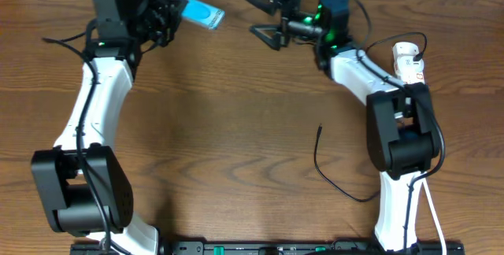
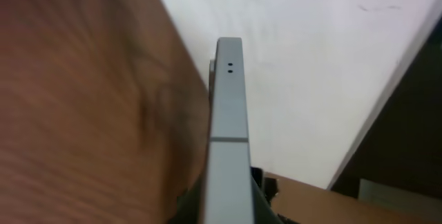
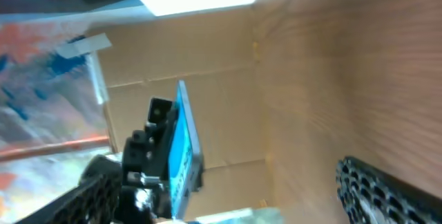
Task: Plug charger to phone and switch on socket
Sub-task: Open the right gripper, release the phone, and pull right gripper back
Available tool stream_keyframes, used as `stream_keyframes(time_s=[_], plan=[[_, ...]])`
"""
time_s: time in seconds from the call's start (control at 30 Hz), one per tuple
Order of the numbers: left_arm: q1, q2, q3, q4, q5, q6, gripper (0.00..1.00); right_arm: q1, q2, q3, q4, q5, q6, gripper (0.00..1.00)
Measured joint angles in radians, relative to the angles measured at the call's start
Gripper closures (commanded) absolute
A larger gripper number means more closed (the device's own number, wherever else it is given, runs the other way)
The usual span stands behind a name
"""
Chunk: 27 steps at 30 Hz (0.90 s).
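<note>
Left tool: The left arm's black tool (image 1: pixel 175 12) sits at the far left of the brown wooden bench (image 1: pixel 236 129). It is pressed together on one end of a small rectangular phone (image 1: pixel 201 12) with a lit teal-and-white screen and a dark rim.

Phone: It is held tilted, with its free end pointing toward the middle of the bench. The left wrist view shows only its thin grey edge (image 2: pixel 228 134), which has two small holes near the top. Nothing is plugged into any part that shows.

Right tool: The right arm's black tool (image 1: pixel 250 12) is spread wide and holds nothing. It faces the phone's free end, near it but not touching. In the right wrist view the phone (image 3: pixel 183 148) appears edge-on, gripped from below.

Charger: A long thin black cable (image 1: pixel 318 149) lies loose on the bench, right of centre. Its small plug tip (image 1: pixel 320 127) is well apart from the phone and from both tools. The other end curves toward the right arm's base, and where it ends cannot be seen.

Socket: A narrow white power strip with red marks (image 1: pixel 408 60) lies at the far right, partly hidden under the right arm. Its white cord (image 1: pixel 435 212) trails toward the front edge. The switch position cannot be made out.

Done: The phone appears to be grasped and presented.

Left: The cable has not been picked up or plugged in, and the strip appears untouched.

In the way: The plug tip lies to one side of the right tool, closer to that arm's base, so the arm would probably have to fold back to reach it. That arm also covers part of the strip.
</note>
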Motion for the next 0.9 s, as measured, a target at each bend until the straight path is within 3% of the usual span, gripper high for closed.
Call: stream_keyframes(time_s=[0.17,0.27,0.47,0.67,0.9], plan=[[0.027,0.0,0.0,-0.108,0.036,0.089,0.92,-0.063,0.0,0.003,-0.282,-0.068,-0.241,0.01],[0.031,0.0,0.0,-0.143,0.044,0.143,0.93,-0.095,-0.005,0.008,-0.548,-0.044,-0.41,0.01],[0.031,0.0,0.0,-0.167,0.059,0.214,0.93,-0.112,-0.021,0.027,-1.141,0.252,-0.758,0.01],[0.03,0.0,0.0,-0.244,0.06,0.272,0.93,-0.109,-0.088,0.061,-1.401,0.608,-0.899,0.01],[0.007,0.0,0.0,-0.349,0.059,0.381,0.93,-0.106,-0.247,0.073,-1.556,0.879,-0.946,0.01]])
